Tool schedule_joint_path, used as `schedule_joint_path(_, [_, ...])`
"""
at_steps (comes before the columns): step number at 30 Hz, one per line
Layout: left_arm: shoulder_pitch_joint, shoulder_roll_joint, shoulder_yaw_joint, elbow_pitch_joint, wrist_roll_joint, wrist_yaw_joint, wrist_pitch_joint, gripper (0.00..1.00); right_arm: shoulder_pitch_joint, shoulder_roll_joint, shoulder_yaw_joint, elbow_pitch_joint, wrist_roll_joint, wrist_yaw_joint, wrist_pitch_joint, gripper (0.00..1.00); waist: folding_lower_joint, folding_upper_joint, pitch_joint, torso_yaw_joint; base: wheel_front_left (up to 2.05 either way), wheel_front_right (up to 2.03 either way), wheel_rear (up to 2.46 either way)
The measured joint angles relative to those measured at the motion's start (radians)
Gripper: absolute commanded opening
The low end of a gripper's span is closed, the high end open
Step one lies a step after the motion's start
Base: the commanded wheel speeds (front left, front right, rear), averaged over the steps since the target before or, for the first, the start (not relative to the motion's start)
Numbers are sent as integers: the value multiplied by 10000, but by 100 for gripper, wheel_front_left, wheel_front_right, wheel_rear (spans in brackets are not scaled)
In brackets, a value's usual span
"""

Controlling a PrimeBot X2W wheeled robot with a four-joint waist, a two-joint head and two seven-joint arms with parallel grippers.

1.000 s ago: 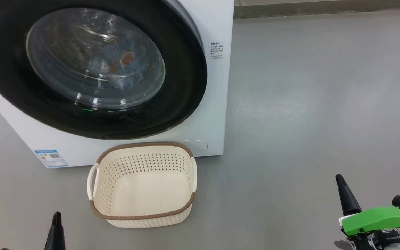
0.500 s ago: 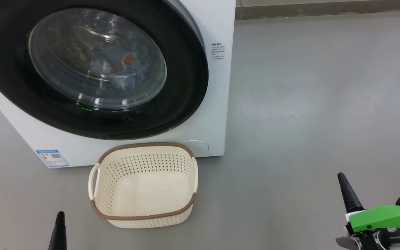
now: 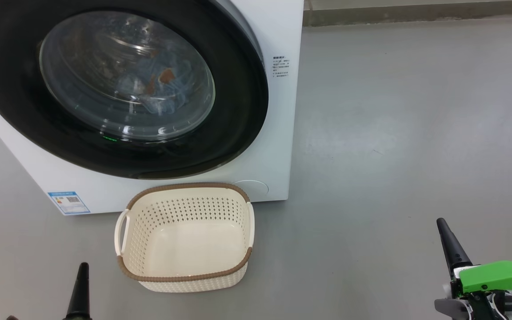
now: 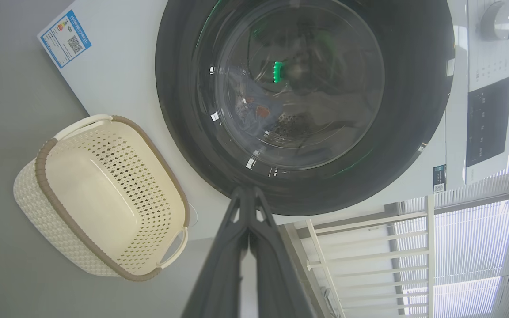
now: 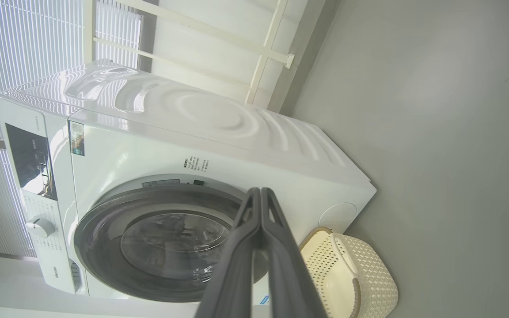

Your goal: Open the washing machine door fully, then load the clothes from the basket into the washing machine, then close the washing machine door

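1. The washing machine door is seen shut against the washing machine, in the upper left of the head frame.
2. The clothes, blue with an orange-brown print, are seen through the glass, inside the drum.
3. The basket is set on the floor just below the door, at lower centre, and nothing is seen in it.
4. The left end effector is closed on nothing at the lower left. The right end effector is likewise closed and empty at the lower right.
5. The door lies up-frame from both. The left end effector is judged the nearer, the right being well apart from the door.
6. All 3 steps are judged done, so no reach toward the door appears to be called for. Whether the latch has caught cannot be told.
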Motion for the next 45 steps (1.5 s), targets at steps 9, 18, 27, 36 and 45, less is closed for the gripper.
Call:
schedule_joint_path(9, [-49,-33,-13,-69,-968,0,240,0,0,46,-207,-104,984,0,253,0,0,0,-21,29,0,0,0])
schedule_joint_path(18, [-219,-63,-33,-121,-1804,0,453,0,-1,75,-345,-205,1707,-2,495,0,0,0,-40,53,0,0,0])
schedule_joint_path(27, [-235,-81,-54,-198,-2805,0,715,0,-1,190,-593,-313,2466,-2,752,0,0,0,-60,82,0,0,0])
schedule_joint_path(36, [-244,-94,-59,-201,-2882,0,715,0,-1,203,-606,-343,2711,-4,757,0,0,0,-61,82,0,0,0])
schedule_joint_path(45, [-262,-94,-61,-203,-2882,0,715,0,-1,205,-606,-343,2711,-13,757,0,0,0,-60,83,0,0,0])
